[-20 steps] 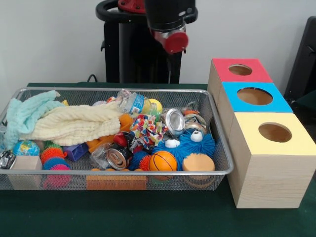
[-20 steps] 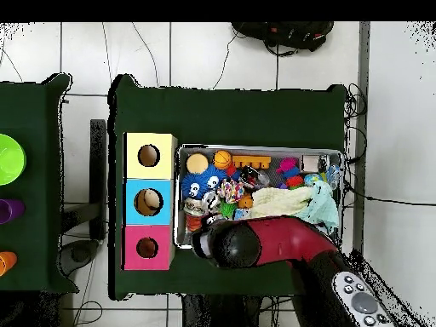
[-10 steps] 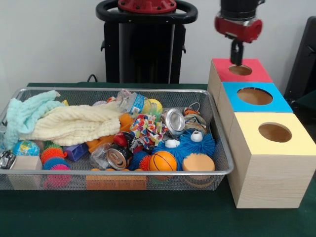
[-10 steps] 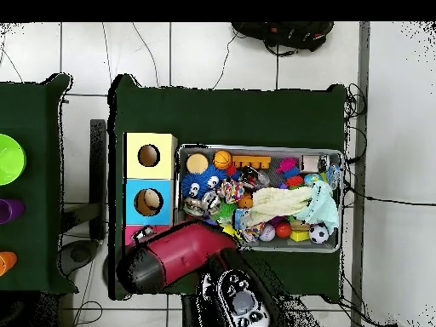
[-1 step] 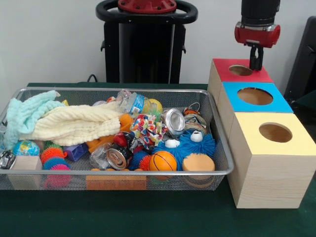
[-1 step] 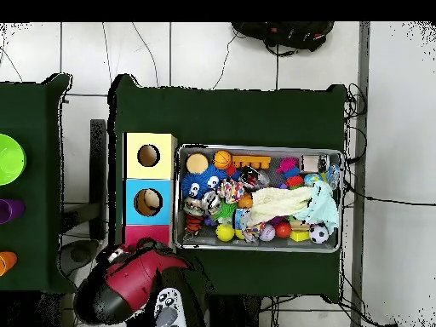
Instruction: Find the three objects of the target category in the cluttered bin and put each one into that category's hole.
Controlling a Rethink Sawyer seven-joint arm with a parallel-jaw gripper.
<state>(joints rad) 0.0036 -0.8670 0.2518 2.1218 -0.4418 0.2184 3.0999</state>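
Observation:
The wire bin (image 5: 118, 172) holds a jumble: a small basketball (image 5: 162, 161), a crushed can (image 5: 116, 158), a silver can (image 5: 174, 121), a blue fuzzy toy (image 5: 190, 145), a plastic bottle (image 5: 132, 102) and a cream cloth (image 5: 74, 123). To its right stand three wooden boxes with round holes, topped red (image 5: 256, 74), blue (image 5: 276, 101) and yellow (image 5: 296, 140). My gripper (image 5: 256, 63) hangs just above the red box, slightly right of its hole (image 5: 240, 69). It is shut, with nothing visible in it. In the overhead view the arm (image 6: 128, 281) covers most of the red box (image 6: 149, 232) and hides the gripper.
A mint cloth (image 5: 24, 113) lies at the bin's left end, with spiky balls and a wooden block in front of it. In the overhead view the blue box's hole (image 6: 147, 202) shows something tan inside. A black object stands right of the boxes (image 5: 303, 54).
The arm has swung away from the bin's rear and over to the red box. Between half a second ago and now it shifted slightly right and lower. The bin's contents look unchanged.

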